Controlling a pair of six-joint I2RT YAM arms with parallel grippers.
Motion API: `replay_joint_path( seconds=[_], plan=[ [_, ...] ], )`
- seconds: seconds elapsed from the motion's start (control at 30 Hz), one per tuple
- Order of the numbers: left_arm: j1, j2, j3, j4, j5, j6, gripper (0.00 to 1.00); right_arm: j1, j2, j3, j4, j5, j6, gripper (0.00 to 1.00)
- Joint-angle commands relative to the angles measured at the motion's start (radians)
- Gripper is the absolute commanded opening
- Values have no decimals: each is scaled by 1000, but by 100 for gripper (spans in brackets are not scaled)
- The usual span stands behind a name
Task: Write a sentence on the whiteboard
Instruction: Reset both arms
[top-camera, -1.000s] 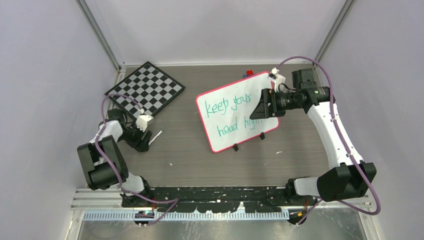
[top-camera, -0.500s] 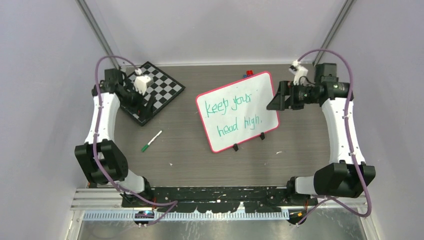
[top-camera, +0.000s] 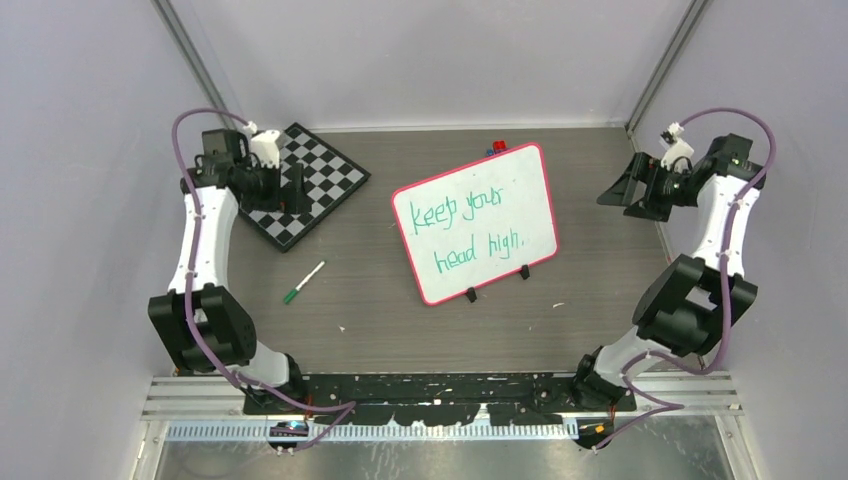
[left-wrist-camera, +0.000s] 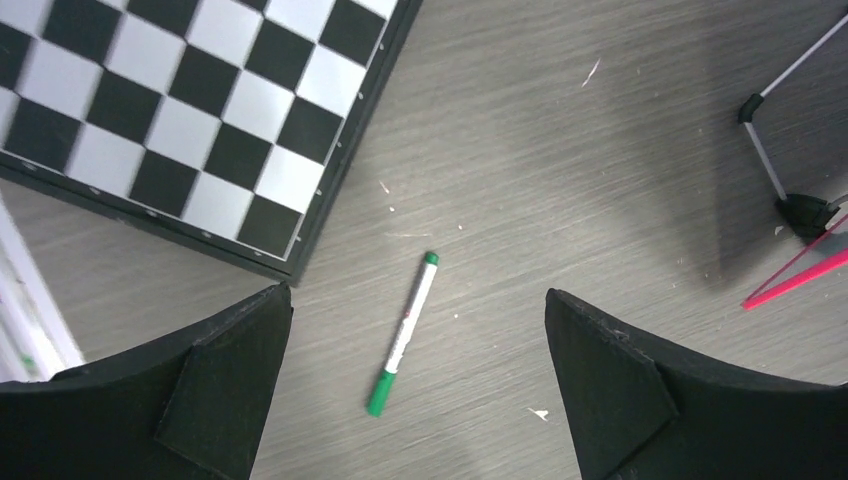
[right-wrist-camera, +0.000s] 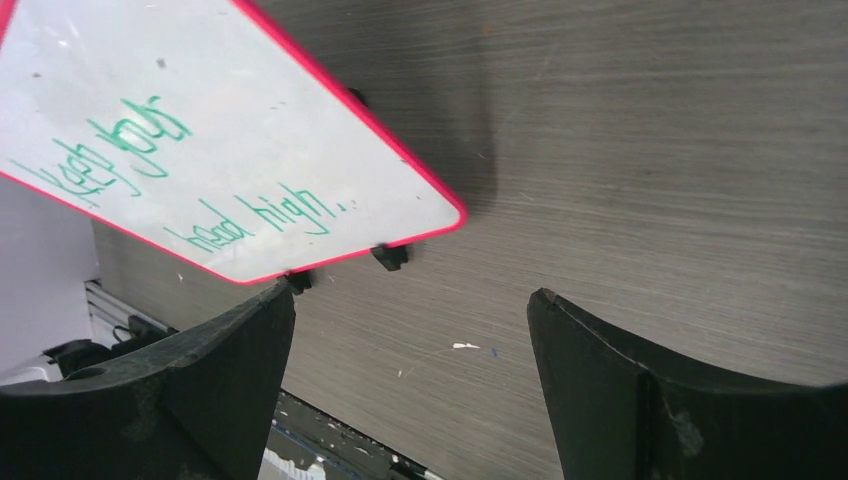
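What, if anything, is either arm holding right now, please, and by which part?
Nothing. The jaws of the left gripper and right gripper stand open and empty.
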Motion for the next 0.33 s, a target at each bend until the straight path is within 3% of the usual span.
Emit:
replay_joint_path(
  seconds=[0.0, 0.3],
  plan=[
    [3, -49, -113, 106, -14, -120, 100, -58, 40, -32, 5, -42, -55, 91],
    [4, -68, -151, 111, -21, -158, 100, -99, 105, -64, 36, -12, -84, 91]
  ],
)
